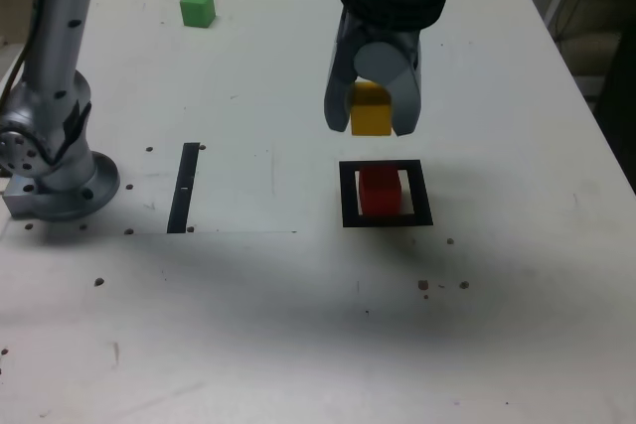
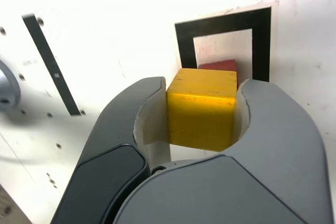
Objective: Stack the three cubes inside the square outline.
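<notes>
Yellow cube held aloft over the square outline, ready for stacking.

Nearest to me the table lies bare but for a few dark specks. Farther in, the red cube sits inside the outline, the base of the stack. Just above and a little beyond it hangs the gripper, its jaws clamped on the yellow cube's sides, which leaves the underside free to land on the red one. To the exterior view's left lies a narrow black strip. Farthest off, far left, the green cube waits untouched, presumably last.

Matt grey plastic pincer; slightly glossy yellow cube.
</notes>
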{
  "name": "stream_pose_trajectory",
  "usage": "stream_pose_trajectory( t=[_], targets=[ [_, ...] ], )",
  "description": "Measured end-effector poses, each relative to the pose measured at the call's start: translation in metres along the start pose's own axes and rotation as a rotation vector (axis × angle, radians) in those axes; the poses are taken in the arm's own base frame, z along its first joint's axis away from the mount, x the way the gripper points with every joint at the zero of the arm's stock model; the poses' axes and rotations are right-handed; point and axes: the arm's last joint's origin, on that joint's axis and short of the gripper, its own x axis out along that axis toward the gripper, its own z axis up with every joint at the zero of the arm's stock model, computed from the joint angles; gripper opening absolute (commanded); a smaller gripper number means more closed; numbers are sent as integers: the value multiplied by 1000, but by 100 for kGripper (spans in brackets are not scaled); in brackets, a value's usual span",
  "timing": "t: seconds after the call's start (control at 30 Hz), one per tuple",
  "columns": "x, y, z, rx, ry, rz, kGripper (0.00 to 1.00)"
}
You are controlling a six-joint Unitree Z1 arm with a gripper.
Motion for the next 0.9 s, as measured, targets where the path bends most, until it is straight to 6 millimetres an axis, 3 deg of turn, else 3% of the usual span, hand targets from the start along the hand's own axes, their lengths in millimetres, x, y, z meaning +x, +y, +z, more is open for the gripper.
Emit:
stream_pose_trajectory(
  t=[0.23,0.9],
  targets=[
    [7,-7,-2,-65,36,-63,35],
    [28,-11,24,-65,53,-75,35]
  ],
)
